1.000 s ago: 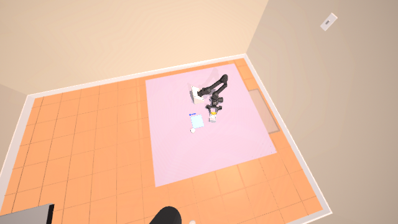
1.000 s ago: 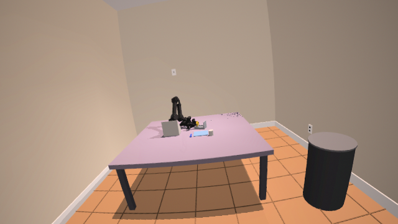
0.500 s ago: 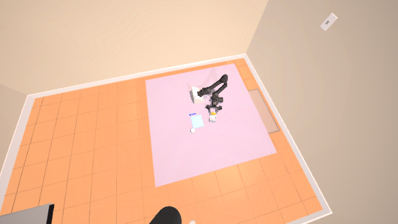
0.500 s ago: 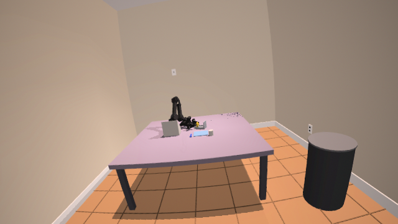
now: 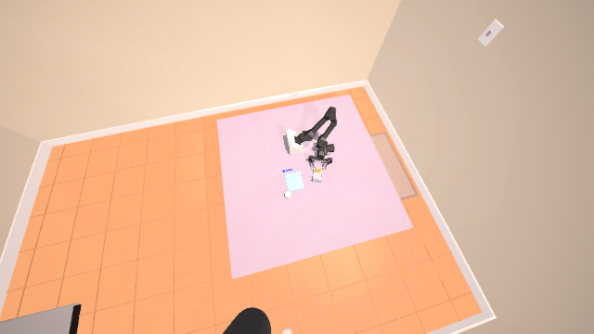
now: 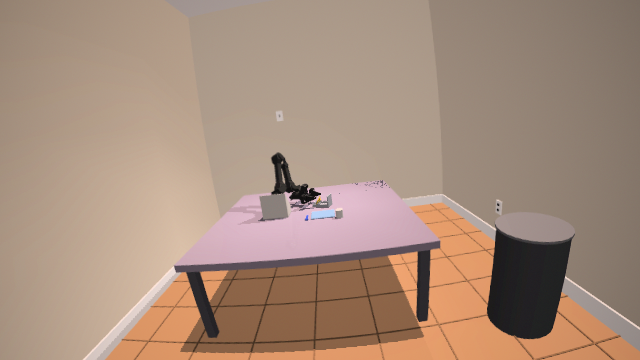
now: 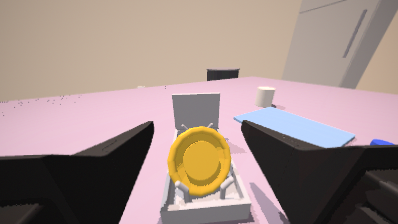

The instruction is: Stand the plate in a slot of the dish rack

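The yellow plate (image 5: 318,170) (image 6: 319,200) (image 7: 201,160) stands on its edge in the dish rack (image 5: 317,180) (image 6: 329,200) (image 7: 206,212), its face toward the wrist camera. In the wrist view one pair of short grey rails shows in front of its lower edge, and rail tips show behind its top. It looks roughly upright; any slight lean is hard to tell. My gripper (image 5: 320,162) (image 7: 199,125) is open, its black fingers apart to the left and right of the plate with gaps on both sides, touching nothing. The plate hides the slot behind it.
A light blue board (image 5: 294,181) (image 6: 323,214) (image 7: 295,126) lies beside the rack, with a white cup (image 5: 288,195) (image 6: 339,213) (image 7: 265,96) and a blue utensil (image 5: 288,171) (image 6: 306,218) (image 7: 382,143) at its ends. A white box-like block (image 5: 293,145) (image 6: 274,207) stands near the arm.
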`<state>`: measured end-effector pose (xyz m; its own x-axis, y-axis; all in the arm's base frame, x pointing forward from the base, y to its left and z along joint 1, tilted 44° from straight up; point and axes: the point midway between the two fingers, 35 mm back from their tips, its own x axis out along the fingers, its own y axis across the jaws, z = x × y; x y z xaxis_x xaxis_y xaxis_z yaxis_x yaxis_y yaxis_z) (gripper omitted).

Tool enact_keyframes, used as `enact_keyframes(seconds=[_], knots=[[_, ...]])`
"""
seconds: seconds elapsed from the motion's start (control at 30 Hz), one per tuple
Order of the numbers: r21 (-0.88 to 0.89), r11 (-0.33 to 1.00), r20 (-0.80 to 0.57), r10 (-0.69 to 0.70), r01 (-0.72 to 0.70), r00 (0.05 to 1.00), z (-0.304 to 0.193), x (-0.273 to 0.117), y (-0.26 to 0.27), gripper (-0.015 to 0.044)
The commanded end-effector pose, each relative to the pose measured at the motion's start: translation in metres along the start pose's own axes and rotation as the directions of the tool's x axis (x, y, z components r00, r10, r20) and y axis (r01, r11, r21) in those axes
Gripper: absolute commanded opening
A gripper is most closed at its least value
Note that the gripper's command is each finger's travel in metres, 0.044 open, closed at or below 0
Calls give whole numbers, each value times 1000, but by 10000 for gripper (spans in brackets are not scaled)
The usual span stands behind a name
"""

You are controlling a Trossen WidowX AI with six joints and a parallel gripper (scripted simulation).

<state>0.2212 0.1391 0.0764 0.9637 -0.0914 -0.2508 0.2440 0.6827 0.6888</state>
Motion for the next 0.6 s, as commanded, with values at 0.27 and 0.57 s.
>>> enact_keyframes(seconds=[0.27, 0.57], knots=[[-32, 999, 3, -5, 5, 1000, 77, 3, 10, 400], [-90, 996, -1, -20, 20, 1000, 93, 7, 6, 400]])
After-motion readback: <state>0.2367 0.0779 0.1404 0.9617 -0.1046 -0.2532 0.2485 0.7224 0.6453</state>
